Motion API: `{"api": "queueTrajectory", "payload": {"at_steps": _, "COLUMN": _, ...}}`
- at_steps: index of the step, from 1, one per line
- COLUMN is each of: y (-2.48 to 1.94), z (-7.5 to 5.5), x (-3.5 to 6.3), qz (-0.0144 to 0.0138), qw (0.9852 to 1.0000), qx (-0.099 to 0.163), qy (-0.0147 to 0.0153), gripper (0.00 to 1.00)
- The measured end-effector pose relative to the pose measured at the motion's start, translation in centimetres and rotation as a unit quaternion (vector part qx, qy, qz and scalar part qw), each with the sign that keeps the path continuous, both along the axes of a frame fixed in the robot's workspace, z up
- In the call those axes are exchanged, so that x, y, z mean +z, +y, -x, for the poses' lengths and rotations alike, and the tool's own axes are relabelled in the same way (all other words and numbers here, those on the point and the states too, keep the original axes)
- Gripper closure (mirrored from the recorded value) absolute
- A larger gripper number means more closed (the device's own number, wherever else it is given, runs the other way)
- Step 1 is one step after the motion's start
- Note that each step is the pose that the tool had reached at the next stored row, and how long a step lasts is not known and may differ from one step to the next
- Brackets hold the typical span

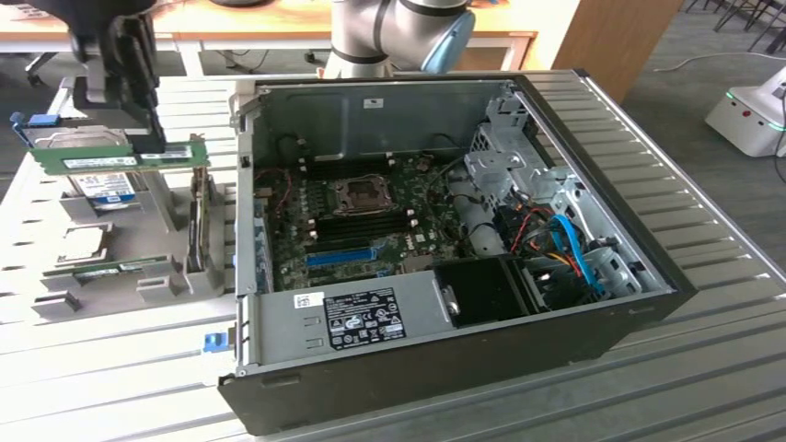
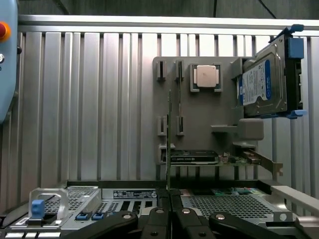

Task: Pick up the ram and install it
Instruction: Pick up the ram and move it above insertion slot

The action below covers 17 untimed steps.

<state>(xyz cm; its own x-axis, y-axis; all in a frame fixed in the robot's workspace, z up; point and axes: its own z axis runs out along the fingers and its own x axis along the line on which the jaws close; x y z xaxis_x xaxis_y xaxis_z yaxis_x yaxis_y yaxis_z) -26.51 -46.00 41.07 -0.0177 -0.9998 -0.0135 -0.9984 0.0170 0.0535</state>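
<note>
A robotics lab in an office-like room — an opened computer case (image 1: pixel 491 368) on a slatted metal table (image 1: pixel 719 373), wooden desks (image 1: pixel 246 23) and a white machine (image 1: pixel 746 115) behind.

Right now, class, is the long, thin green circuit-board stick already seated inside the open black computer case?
No: the green stick is clamped in the gripper outside the case, on the exterior view's left.

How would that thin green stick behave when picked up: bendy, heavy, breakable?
The ram is probably stiff: it juts straight from the hand without sagging. Edge-on in the wrist view it is very thin, so likely light. Being a bare circuit board, it is probably fragile if knocked.
</note>
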Motion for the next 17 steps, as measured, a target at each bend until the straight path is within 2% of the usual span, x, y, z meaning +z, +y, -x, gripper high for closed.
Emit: {"api": "queueTrajectory", "payload": {"at_steps": 17, "y": 0.0, "z": -6.1, "x": 0.0, "qz": 0.0, "qw": 1.0, "qx": 0.0, "qy": 0.0014, "gripper": 0.88}}
